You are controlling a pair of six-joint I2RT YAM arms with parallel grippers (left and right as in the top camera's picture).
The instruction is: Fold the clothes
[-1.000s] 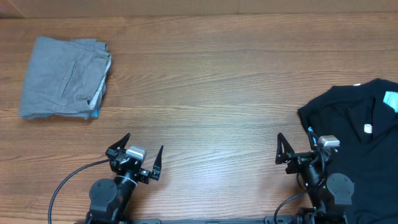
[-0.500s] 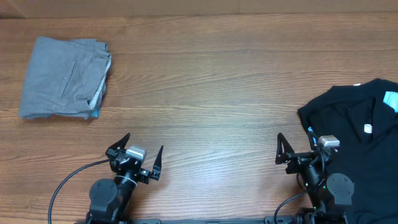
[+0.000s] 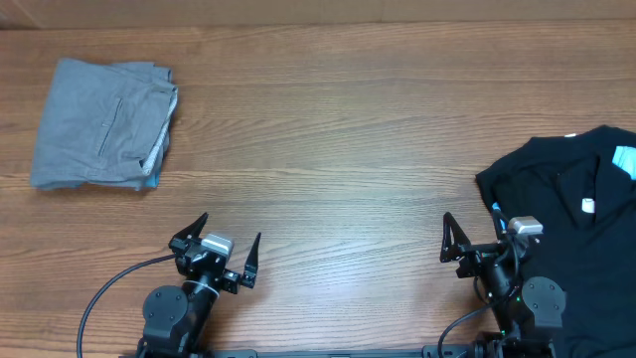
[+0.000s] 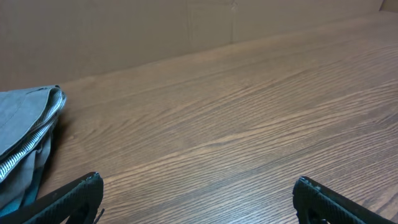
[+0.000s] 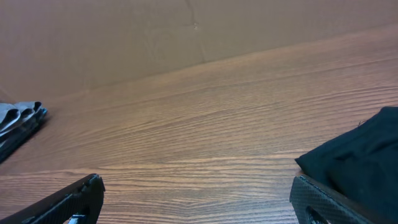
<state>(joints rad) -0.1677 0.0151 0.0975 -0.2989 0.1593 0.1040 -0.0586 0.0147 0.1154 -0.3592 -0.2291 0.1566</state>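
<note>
The black T-shirt [image 3: 566, 224] is laid unfolded and rumpled at the right side of the table [image 3: 338, 129], and is cut off by the right and near edges of the overhead view. A small white label [image 3: 587, 206] is seen on it, and a patch of light blue fabric [image 3: 624, 159] is exposed at its far right side. The grey garment [image 3: 99, 124] is placed folded at the far left corner, well apart from the black T-shirt. Striped layers are visible along its edge in the left wrist view.

The right gripper [image 3: 470, 221] is positioned at the near edge of the table, at the left border of the black T-shirt; contact with the fabric cannot be determined. Its fingers [image 5: 73, 198] are spread wide, with only bare wood between them.

The left gripper [image 3: 230, 231] is positioned at the near edge, well apart from the grey garment. Its fingers [image 4: 69, 198] are likewise spread wide over bare wood. A black cable [image 3: 104, 293] is looped beside the left arm's base.
</note>
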